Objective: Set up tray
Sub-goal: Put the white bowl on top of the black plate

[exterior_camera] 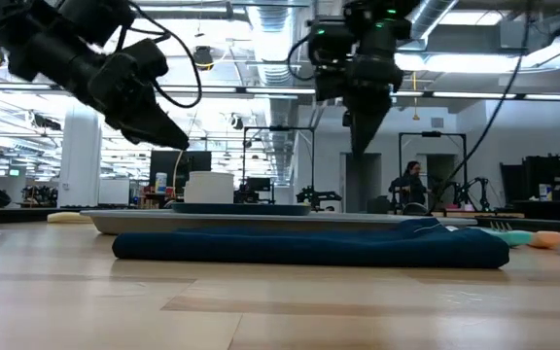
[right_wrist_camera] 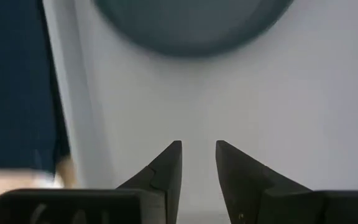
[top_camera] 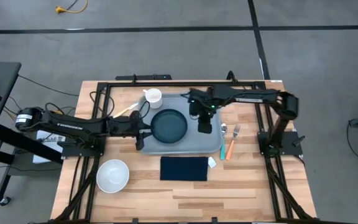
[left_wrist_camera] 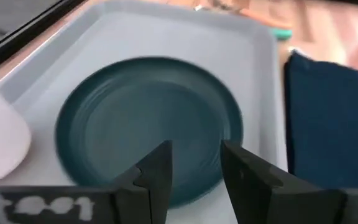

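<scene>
The light grey-blue tray [top_camera: 188,147] lies flat in the middle of the table. A dark teal plate [top_camera: 168,124] lies on it, and a white cup [top_camera: 153,96] stands at its far left corner. My left gripper [top_camera: 145,130] hovers open over the plate's left rim; in the left wrist view [left_wrist_camera: 194,152] its fingers stand above the plate [left_wrist_camera: 142,118]. My right gripper [top_camera: 204,127] hovers open over the bare tray floor [right_wrist_camera: 241,99] to the right of the plate [right_wrist_camera: 191,18], fingers pointing down. In the low view both grippers [exterior_camera: 175,139] [exterior_camera: 361,146] are well above the tray.
A folded dark navy cloth [top_camera: 184,168] lies just near of the tray. A white bowl [top_camera: 112,175] sits at the near left. A fork [top_camera: 235,130] and orange- and teal-handled utensils [top_camera: 230,149] lie right of the tray. A light utensil [top_camera: 124,111] lies left of the cup.
</scene>
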